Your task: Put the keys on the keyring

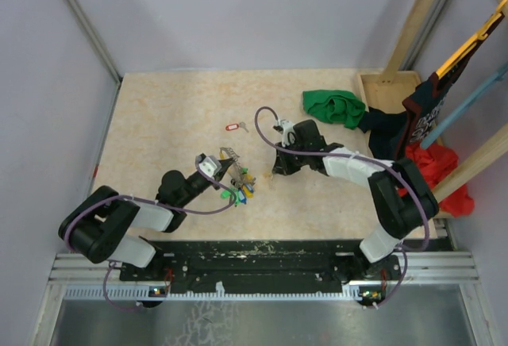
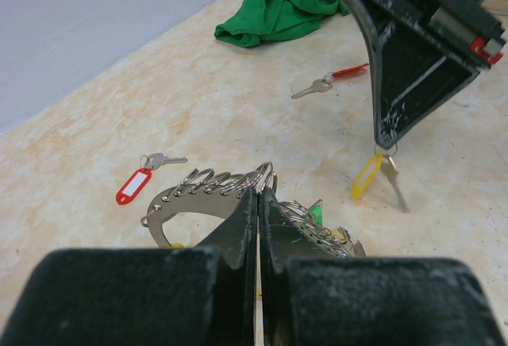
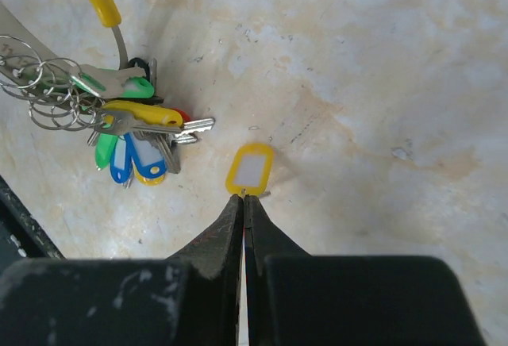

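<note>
Clamping the keyring (image 2: pixel 198 186) by its grey loop, the left gripper (image 2: pixel 259 197) had its jaws pressed tight together. Just beyond, to its right and apart from the loop, the right gripper (image 2: pixel 386 141) pinched the yellow-tagged key (image 2: pixel 394 189) by its small ring, tag and blade pointing down at the pale table (image 2: pixel 444 227). Farther off lay a red-tagged key (image 2: pixel 135 186) and a green cloth (image 2: pixel 278 5).

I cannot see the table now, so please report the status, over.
Left gripper shut on keyring. Right gripper shut on yellow-tagged key. Red-tagged key lies aside.
</note>
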Motion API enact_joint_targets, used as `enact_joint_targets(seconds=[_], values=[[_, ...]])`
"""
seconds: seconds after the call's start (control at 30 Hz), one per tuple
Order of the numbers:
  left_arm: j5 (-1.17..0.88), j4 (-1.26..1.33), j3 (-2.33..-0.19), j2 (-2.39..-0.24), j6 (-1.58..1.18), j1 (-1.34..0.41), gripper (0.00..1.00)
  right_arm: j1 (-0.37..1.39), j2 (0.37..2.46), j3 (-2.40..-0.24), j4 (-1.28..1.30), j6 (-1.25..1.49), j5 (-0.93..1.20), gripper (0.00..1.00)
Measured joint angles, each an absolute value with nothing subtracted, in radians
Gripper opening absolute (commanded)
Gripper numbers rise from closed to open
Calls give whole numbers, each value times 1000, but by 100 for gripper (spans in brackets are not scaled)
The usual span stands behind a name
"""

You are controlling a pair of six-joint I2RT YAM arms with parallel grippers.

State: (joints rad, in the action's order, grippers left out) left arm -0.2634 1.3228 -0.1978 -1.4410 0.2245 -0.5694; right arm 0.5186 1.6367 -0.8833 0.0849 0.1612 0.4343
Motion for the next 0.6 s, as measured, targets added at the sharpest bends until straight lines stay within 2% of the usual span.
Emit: enact_joint_targets(seconds=[0.37, 0.6], values=[[-278, 1322, -198, -1441, 224, -569, 0, 560, 1407, -884, 234, 78, 192, 0], [-299, 1314, -201, -1441, 224, -569, 0, 597, 1383, -899, 377, 59, 74, 0]])
